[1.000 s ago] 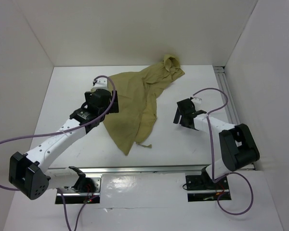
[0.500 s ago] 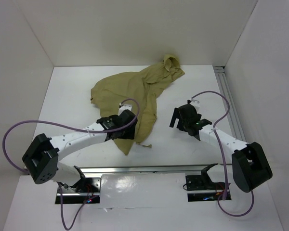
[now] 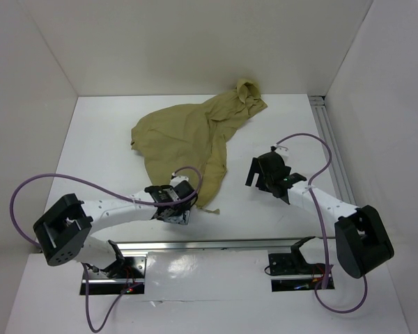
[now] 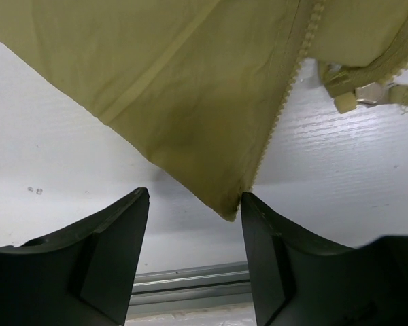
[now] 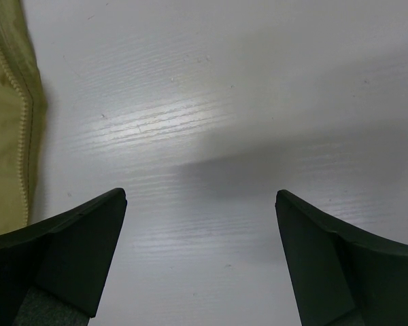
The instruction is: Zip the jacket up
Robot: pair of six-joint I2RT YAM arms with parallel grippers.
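hovering over the near corner of the jacket (image 3: 188, 136), the left gripper (image 4: 194, 195) has its jaws spread either side of the hem tip where the zipper teeth (image 4: 283, 109) end, seemingly to pinch it. the jacket lies crumpled on the table (image 3: 97, 146), hood (image 3: 247, 89) farthest; the right gripper (image 5: 200, 197), also spread and empty, hangs beside its edge.

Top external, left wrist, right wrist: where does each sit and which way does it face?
Top external: above and behind the bases, looking down on the table, jacket and both arms.
Left wrist: on the left gripper, facing down at the jacket's bottom corner and zipper slider; its open fingers show.
Right wrist: on the right gripper, facing down at mostly bare table; open fingers show.
Shared: both wrist views catch a zippered jacket edge.
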